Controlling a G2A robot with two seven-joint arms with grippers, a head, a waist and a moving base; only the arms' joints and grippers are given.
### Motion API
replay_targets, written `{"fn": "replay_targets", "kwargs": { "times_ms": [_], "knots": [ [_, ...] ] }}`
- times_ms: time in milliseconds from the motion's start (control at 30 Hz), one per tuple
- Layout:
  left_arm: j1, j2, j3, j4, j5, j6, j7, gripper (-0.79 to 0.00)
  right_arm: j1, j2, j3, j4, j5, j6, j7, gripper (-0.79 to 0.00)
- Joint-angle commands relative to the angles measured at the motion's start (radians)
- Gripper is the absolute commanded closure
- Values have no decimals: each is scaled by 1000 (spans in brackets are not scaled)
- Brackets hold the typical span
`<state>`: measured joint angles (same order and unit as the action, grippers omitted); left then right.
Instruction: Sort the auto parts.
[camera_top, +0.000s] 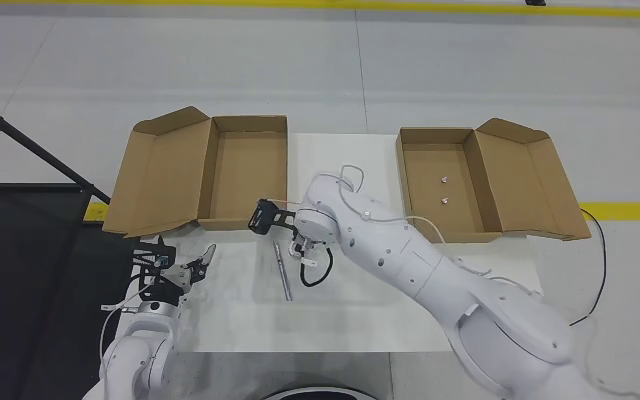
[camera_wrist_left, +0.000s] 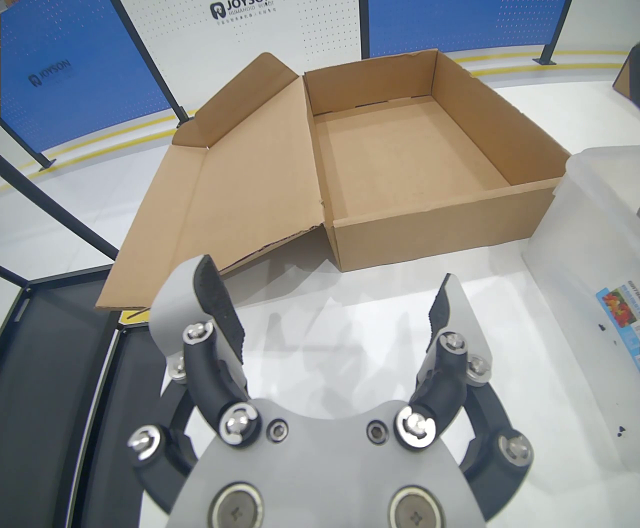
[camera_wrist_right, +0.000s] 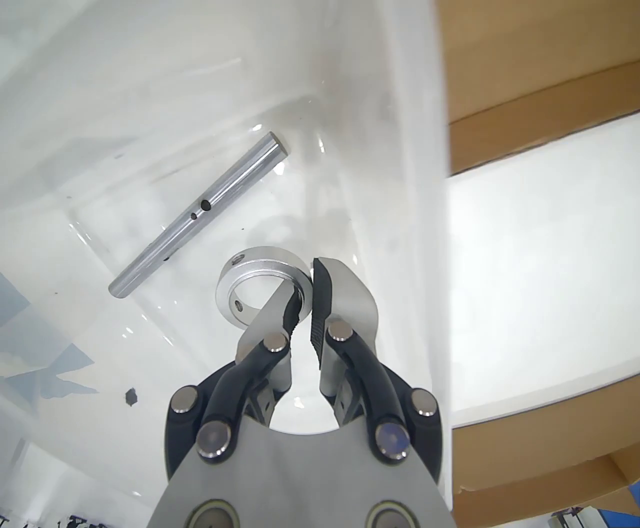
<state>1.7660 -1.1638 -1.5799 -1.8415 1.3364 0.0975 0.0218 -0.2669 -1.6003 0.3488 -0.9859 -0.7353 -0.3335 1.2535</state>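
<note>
Clamping metal ring (camera_wrist_right: 239, 299), right pincer (camera_wrist_right: 305, 296) inside clear bin (camera_wrist_right: 400, 150), near rod (camera_wrist_right: 200, 212)

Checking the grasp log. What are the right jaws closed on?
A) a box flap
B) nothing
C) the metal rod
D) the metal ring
D: in the right wrist view the right jaws pinch the wall of the metal ring, one inside it and one outside, while the metal rod lies apart from them.
</note>
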Motion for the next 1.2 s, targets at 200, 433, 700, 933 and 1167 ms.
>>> {"fn": "replay_targets", "kwargs": {
  "times_ms": [200, 433, 700, 933, 1167],
  "knots": [
    [0, 0, 0, 0, 0, 0, 0, -785, 12, 44, 88, -106, -45, -25, 9, 0],
    [0, 0, 0, 0, 0, 0, 0, -785, -15, 84, 168, -225, -96, -40, -8, 0],
    [0, 0, 0, 0, 0, 0, 0, -785, -18, 86, 172, -233, -98, -39, -6, 0],
    [0, 0, 0, 0, 0, 0, 0, -785, -18, 86, 172, -233, -98, -39, -6, 0],
    [0, 0, 0, 0, 0, 0, 0, -785, -12, 53, 135, -144, -107, -44, -110, 0]
  ]
}}
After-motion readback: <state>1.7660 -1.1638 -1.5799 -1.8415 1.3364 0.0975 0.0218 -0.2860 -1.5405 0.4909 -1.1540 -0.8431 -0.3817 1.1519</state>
